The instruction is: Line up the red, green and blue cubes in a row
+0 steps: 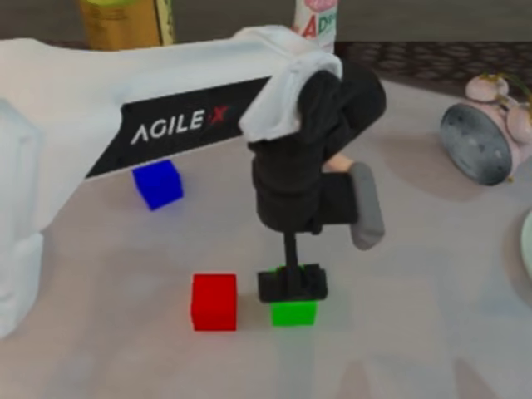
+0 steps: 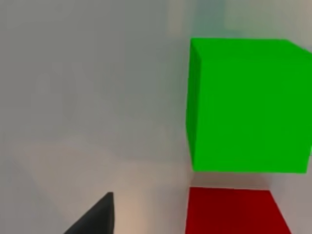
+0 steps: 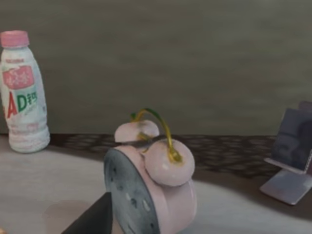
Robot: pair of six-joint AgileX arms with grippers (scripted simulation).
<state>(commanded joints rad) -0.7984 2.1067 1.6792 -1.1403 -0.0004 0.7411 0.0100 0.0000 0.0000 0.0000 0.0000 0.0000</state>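
The red cube (image 1: 214,302) and the green cube (image 1: 293,313) sit side by side near the table's front, a small gap between them. Farther back on the left lies the blue cube (image 1: 158,184), apart from the other two. My left gripper (image 1: 291,284) hangs just over the back edge of the green cube, open and holding nothing. The left wrist view shows the green cube (image 2: 246,105), the red cube (image 2: 234,212) and one dark finger (image 2: 100,217) off to the side. My right arm is out of the top view; one finger (image 3: 97,219) shows in its wrist view.
A pink alarm clock (image 1: 486,137) lies at the right, large in the right wrist view (image 3: 146,185). A white bottle (image 1: 316,21) and a yellow container (image 1: 125,21) stand at the back. A tilted phone stand (image 3: 292,161) is beyond the clock.
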